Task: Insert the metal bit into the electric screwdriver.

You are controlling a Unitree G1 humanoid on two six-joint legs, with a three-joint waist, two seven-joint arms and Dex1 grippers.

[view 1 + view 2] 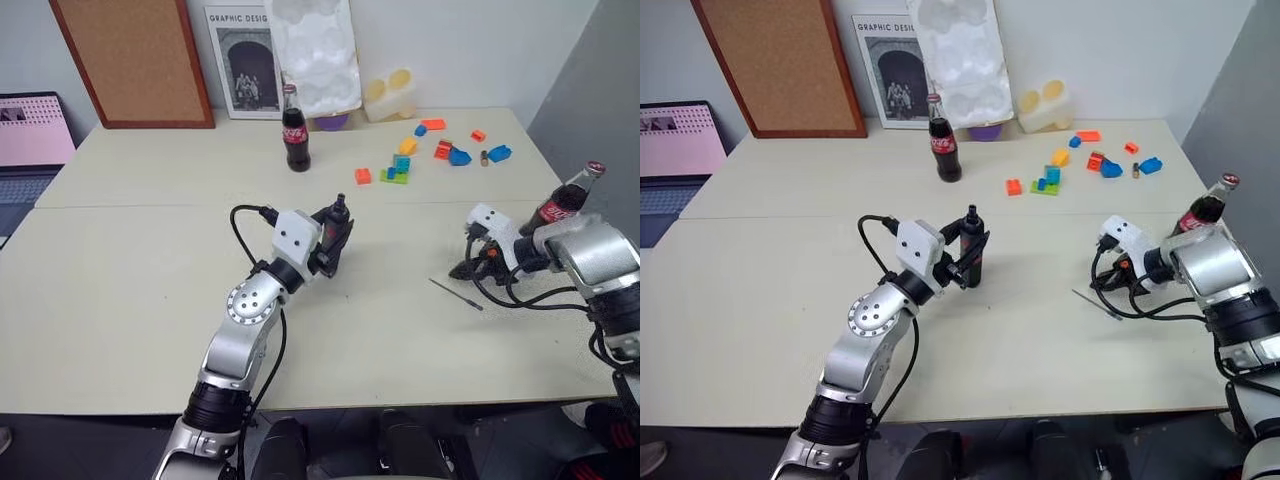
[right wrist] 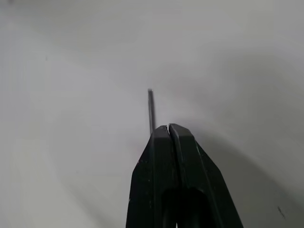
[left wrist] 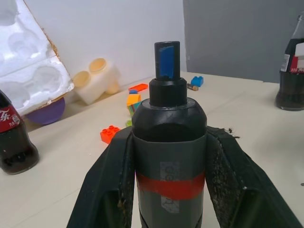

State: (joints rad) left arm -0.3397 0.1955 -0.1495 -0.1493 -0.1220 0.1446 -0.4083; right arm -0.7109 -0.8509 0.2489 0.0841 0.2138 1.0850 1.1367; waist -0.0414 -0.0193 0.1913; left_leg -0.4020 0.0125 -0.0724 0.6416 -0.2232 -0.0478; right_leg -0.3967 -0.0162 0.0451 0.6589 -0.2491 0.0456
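As the head views show it, my left gripper (image 1: 334, 243) sits at centre frame with its fingers clamped on the electric screwdriver (image 1: 338, 228), which stands nearly upright. The left wrist view shows both pads against the barrel at its red band, with the bluish tip (image 3: 167, 59) free above them. I judge the tool rigid and fairly light. Its smooth barrel could twist in the pads, so the mid-barrel hold suits it.

At right of centre the metal bit (image 1: 456, 294) appears to lie on the table (image 1: 150, 260). It sits just below the right gripper (image 1: 468, 270), whose fingers are pressed fully together. In the right wrist view the rod extends past the fingertips (image 2: 167, 135). I cannot tell whether it is pinched or only lies beneath them.

I judge the bit stiff, very light and prone to rolling. Grip it near one end, leaving the other end exposed for the socket.
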